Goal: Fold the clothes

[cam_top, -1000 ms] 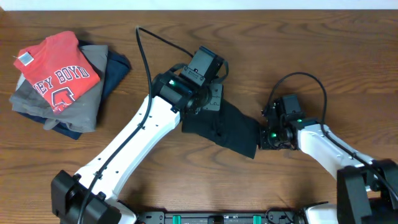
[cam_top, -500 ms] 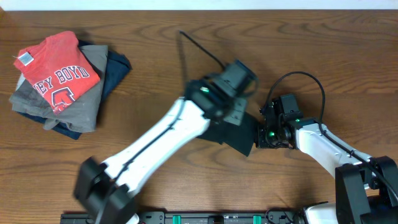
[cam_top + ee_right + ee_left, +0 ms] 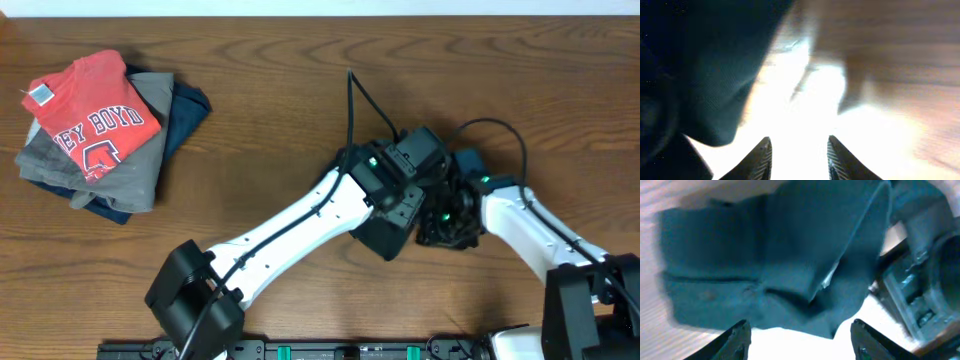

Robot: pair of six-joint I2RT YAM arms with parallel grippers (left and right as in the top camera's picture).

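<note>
The clothes, a black T-shirt (image 3: pixel 383 237), lie bunched in a small heap right of the table's middle, mostly hidden under both arms in the overhead view. My left gripper (image 3: pixel 404 198) hovers over the heap. In the left wrist view the shirt (image 3: pixel 765 255) fills the upper frame with its white neck tag (image 3: pixel 827 280) showing, and my left gripper (image 3: pixel 801 337) is open and holds nothing. My right gripper (image 3: pixel 446 214) sits at the heap's right edge. Its wrist view shows the fabric (image 3: pixel 705 75) off to the left, with the gripper (image 3: pixel 800 155) open over bare table.
A stack of folded garments lies at the far left: a red T-shirt with white lettering (image 3: pixel 90 120) on top of a grey one (image 3: pixel 135 175) and a navy one (image 3: pixel 188 112). Black cables (image 3: pixel 365 100) loop above both wrists. The table (image 3: pixel 270 120) is brown wood.
My left arm swept right, carrying the shirt's left part over onto the right part beside the right gripper. Both grippers, shut before, now stand open and off the fabric.
</note>
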